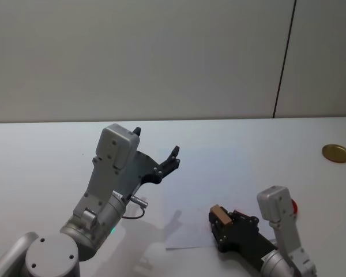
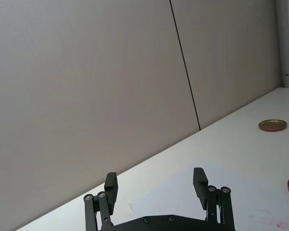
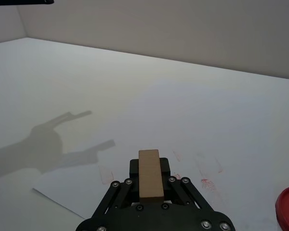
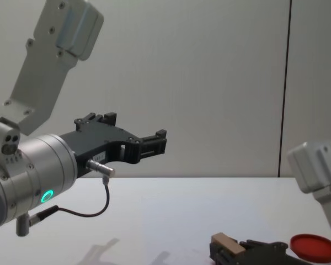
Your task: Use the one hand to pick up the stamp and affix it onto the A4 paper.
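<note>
The stamp (image 1: pixel 220 214), a small tan wooden block, sits between the fingers of my right gripper (image 1: pixel 219 223), which is shut on it. In the right wrist view the stamp (image 3: pixel 150 174) stands lengthwise in the black jaws, over the near part of the A4 paper (image 3: pixel 159 120), where faint red marks (image 3: pixel 207 183) show. The chest view has the stamp (image 4: pixel 226 244) low, close to the table. The A4 paper (image 1: pixel 210 182) lies flat at the table's middle. My left gripper (image 1: pixel 156 141) hangs open and raised, left of the paper, holding nothing.
A flat red disc (image 1: pixel 293 206) lies on the table just right of my right arm. A round gold lid (image 1: pixel 336 153) sits far right. A grey wall stands behind the table's far edge.
</note>
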Robot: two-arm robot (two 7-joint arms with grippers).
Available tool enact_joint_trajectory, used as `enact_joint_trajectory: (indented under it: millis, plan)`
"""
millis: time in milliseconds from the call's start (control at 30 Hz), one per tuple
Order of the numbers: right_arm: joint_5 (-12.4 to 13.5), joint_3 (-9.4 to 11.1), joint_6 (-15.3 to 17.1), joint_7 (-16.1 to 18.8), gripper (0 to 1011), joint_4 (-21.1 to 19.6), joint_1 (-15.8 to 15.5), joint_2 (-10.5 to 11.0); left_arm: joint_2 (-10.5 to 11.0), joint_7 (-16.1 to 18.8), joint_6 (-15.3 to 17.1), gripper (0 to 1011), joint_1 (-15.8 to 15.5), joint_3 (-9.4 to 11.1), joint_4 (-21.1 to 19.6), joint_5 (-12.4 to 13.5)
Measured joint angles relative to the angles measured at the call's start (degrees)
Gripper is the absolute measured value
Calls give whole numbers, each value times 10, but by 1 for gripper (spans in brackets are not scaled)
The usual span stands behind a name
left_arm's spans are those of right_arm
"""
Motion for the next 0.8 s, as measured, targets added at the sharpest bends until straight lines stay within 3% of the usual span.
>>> enact_joint_trajectory:
  millis: [800]
  plan:
    - [-19, 1, 45, 16, 220, 0, 12, 1, 0, 0, 0, 993, 0, 0, 0, 0]
